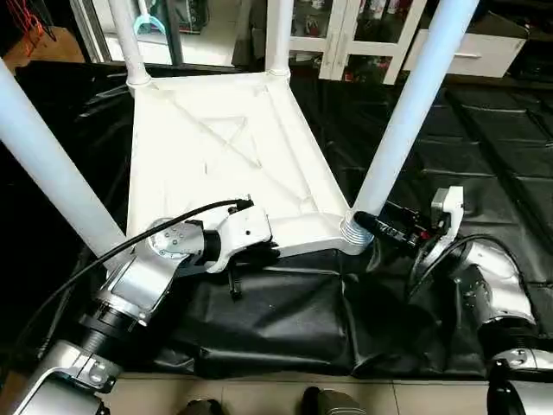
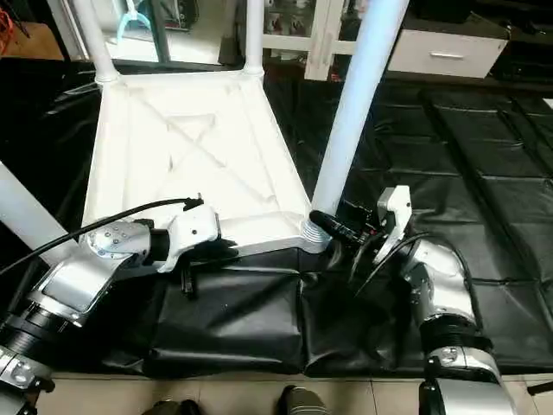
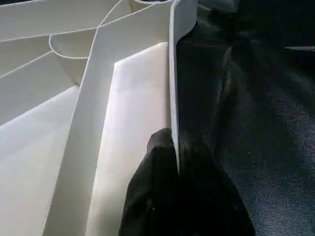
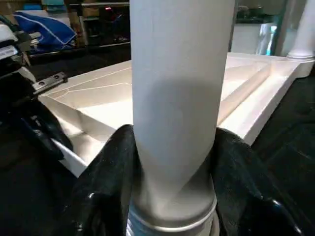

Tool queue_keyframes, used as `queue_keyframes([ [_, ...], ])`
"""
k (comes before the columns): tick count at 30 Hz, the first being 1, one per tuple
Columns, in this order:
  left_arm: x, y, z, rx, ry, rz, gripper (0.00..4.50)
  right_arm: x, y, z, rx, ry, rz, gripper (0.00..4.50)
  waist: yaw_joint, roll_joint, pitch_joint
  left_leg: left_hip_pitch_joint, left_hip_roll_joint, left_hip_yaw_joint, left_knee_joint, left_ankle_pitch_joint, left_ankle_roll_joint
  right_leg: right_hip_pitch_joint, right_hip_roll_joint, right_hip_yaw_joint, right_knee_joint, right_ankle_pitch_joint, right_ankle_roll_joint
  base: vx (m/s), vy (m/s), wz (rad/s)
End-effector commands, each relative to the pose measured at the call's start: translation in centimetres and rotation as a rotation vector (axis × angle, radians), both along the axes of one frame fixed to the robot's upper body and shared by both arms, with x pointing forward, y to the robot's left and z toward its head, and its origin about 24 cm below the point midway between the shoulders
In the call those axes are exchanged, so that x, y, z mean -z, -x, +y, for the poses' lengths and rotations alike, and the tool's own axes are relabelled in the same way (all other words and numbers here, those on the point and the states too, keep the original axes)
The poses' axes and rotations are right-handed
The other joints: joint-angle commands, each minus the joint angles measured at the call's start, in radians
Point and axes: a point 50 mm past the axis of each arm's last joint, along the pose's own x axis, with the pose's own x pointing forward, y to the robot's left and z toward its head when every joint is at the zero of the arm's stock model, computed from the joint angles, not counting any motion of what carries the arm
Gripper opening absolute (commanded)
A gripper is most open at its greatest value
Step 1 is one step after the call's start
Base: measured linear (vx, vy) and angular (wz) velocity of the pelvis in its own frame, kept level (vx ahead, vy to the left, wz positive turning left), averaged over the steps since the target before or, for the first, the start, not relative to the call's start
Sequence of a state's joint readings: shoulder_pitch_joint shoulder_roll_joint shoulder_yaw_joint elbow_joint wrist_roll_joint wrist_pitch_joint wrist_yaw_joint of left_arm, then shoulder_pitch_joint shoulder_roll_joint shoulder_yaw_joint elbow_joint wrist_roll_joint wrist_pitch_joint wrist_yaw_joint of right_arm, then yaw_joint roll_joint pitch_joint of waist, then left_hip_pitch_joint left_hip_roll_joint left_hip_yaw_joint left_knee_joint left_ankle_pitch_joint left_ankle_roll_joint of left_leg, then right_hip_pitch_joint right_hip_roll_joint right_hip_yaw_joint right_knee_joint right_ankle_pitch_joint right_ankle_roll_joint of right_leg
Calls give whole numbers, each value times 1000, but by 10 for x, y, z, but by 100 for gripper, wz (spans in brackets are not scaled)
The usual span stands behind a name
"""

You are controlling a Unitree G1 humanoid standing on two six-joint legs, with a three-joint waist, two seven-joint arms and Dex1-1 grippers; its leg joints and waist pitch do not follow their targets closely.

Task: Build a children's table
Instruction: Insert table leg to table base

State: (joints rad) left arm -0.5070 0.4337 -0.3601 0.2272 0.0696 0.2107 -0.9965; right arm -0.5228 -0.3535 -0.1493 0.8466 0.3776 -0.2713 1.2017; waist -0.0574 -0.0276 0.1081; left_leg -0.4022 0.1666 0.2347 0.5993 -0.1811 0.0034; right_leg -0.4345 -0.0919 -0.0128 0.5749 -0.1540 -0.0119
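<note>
The children's table lies upside down on a black sheet, its white ribbed top [image 1: 216, 147] facing up. Legs stand in its corner sockets: near right [image 1: 406, 112], near left [image 1: 52, 173], far left [image 1: 130, 43] and far right [image 1: 278, 35]. My left gripper [image 1: 257, 254] is shut on the top's near rim [image 3: 173, 73], one black finger [image 3: 152, 196] on each side of the thin wall. My right gripper [image 1: 367, 226] is shut on the near right leg [image 4: 179, 98] just above its ringed base, with fingers [image 4: 98, 196] wrapped on both sides.
A white glass-door cabinet [image 1: 346, 26] and a white drawer unit [image 1: 471, 52] stand behind the table. The black sheet [image 1: 484, 156] covers the floor to the right and bunches in folds [image 1: 276, 320] in front of the near rim. Tiled floor [image 1: 259, 393] runs along the front.
</note>
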Motion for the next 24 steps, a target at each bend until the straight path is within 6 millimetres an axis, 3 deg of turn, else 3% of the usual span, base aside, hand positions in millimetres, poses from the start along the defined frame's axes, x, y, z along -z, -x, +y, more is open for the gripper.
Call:
queue_keyframes([
  [1, 25, 12, -1, 4, -14, 100, 0, 14, 5, -3, 40, 16, 47, 186, -3, -11, -43, 37, 69, -49, -97, -402, 25, 11, -46, 27, -85, -487, -169, 0, 0, 0],
  [3, 25, 12, -1, 5, -14, 100, 0, 14, 5, -3, 42, 11, 49, 186, -5, -11, -41, 36, 69, -50, -98, -413, 24, 11, -47, 27, -86, -498, -167, 0, 0, 0],
  [4, 24, 13, 0, 6, -13, 100, 0, 16, 6, -1, 47, 7, 50, 186, -3, -2, -34, 36, 70, -52, -102, -429, 19, 7, -46, 27, -88, -503, -162, 0, 0, 0],
  [7, 24, 13, 0, 7, -14, 102, 0, 20, 7, 1, 56, -14, 65, 186, -9, -6, -33, 36, 69, -54, -106, -456, 8, 7, -46, 26, -90, -522, -156, 0, 0, 0],
  [11, 23, 14, 1, 9, -17, 100, 0, 26, 11, 6, 21, -17, 86, 186, -14, 2, -28, 38, 70, -60, -114, -494, -9, 6, -46, 24, -92, -525, -149, 0, 0, 0],
  [15, 23, 14, 3, 8, -21, 98, 0, 35, 19, 6, -22, 18, 126, 186, -14, 3, -29, 38, 72, -54, -117, -460, 5, 8, -45, 27, -92, -449, -171, 0, 0, 0],
  [24, 23, 13, 1, 6, -23, 92, 0, 46, 32, -1, -68, 124, 140, 186, -8, 0, -28, 44, 72, -51, -117, -462, 7, 5, -47, 30, -99, -484, -164, 0, 0, 0],
])
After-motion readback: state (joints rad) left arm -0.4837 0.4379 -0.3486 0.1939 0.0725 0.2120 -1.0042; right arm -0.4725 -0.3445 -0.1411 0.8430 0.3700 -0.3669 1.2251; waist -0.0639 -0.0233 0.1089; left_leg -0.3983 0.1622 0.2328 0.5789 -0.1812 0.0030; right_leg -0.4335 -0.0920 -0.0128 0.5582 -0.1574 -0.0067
